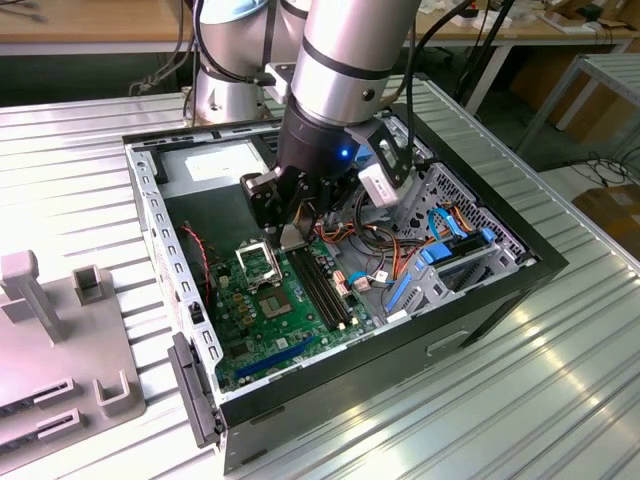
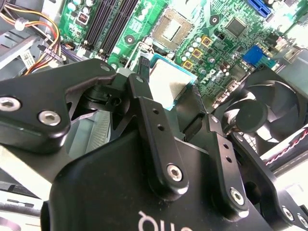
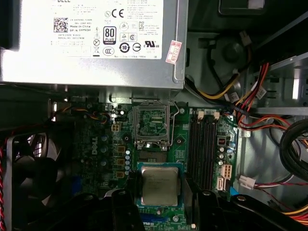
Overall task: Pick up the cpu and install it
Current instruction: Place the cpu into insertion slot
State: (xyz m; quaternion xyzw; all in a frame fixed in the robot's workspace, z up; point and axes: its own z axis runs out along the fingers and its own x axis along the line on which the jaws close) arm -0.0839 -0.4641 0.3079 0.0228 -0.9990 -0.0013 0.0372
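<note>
The open black metal computer case (image 1: 470, 320) holds a green motherboard (image 1: 255, 335); the black gripper (image 3: 161, 187) pinches the small square cpu (image 2: 168, 82), its silver-grey top flat

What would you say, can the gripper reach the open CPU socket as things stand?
Probably yes. The socket lies open with nothing over it in the first wrist view, and the gripper, gripping the cpu, hangs near it; the cables lie off to one side.

Case (image 1: 150, 210) on table (image 1: 520, 400), motherboard (image 1: 250, 345) inside, gripper (image 1: 292, 235) holding cpu (image 3: 160, 185) above it, in the exterior view power supply (image 1: 215, 165) at gripper's ten o'clock, cables (image 1: 380, 245) at three
</note>
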